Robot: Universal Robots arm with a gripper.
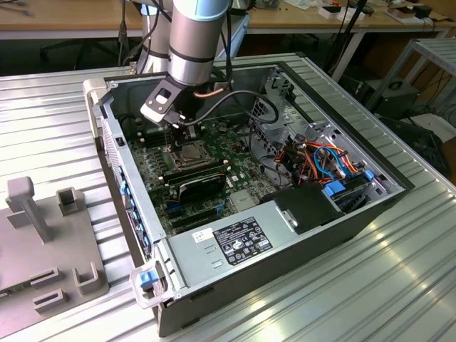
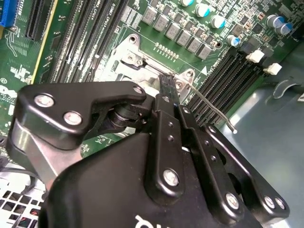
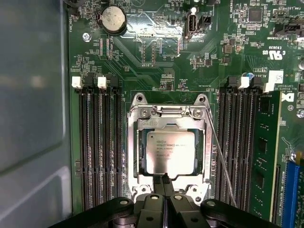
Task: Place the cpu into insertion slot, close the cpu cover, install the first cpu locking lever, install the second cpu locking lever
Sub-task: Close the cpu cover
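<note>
The cpu (image 3: 170,153) lies flat in the insertion slot (image 3: 142,156), mid-motherboard (image 3: 156,61) between two banks of memory slots (image 3: 99,142), with the cpu cover (image 3: 205,156) down over its edges. The gripper (image 3: 164,179) has its fingers pressed together (nothing visible between them), tips at the cover's edge. One wire locking lever (image 3: 222,156) stands unlatched, slanting out over the memory slots beside it.

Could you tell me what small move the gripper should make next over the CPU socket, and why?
Probably shift the shut gripper sideways to the raised locking lever and begin pressing it down. The cpu already lies under the closed cpu cover, while that wire lever stands free beside the cover, apparently unlatched, so the cover does not look locked yet.
</note>
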